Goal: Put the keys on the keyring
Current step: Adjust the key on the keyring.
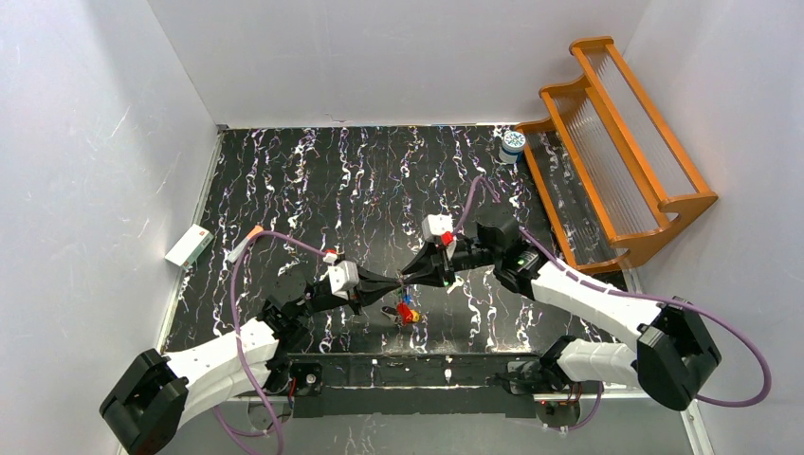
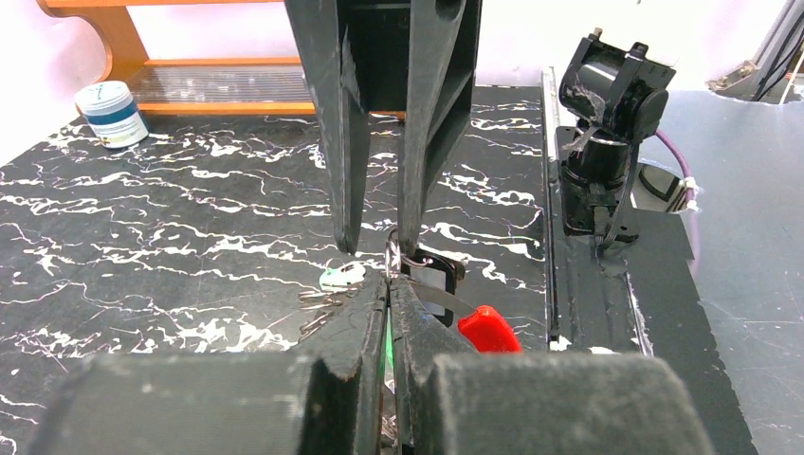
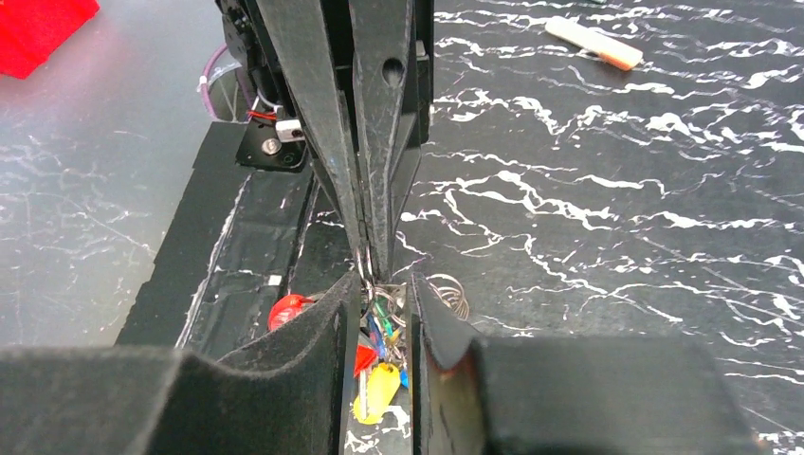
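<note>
In the top view both grippers meet tip to tip above the middle of the near table. My left gripper (image 1: pixel 396 282) (image 2: pixel 389 280) is shut on the keyring (image 2: pixel 392 249), a thin metal loop sticking out past its tips, with a green key head below showing between the fingers. A bunch of keys (image 1: pixel 408 313) with red, yellow, blue and green heads hangs below it. My right gripper (image 1: pixel 410 276) (image 3: pixel 384 284) stands open with a narrow gap, straddling the hanging keys (image 3: pixel 377 379). A red key head (image 2: pixel 488 330) shows beside the left fingers. The ring's lower part is hidden.
Small rings (image 3: pixel 450 292) hang with the keys over the black marbled table (image 1: pixel 313 180). A white-and-blue jar (image 1: pixel 513 144) and an orange wooden rack (image 1: pixel 616 142) stand at the back right. A white box (image 1: pixel 189 245) and an orange-tipped stick (image 1: pixel 245 245) lie left.
</note>
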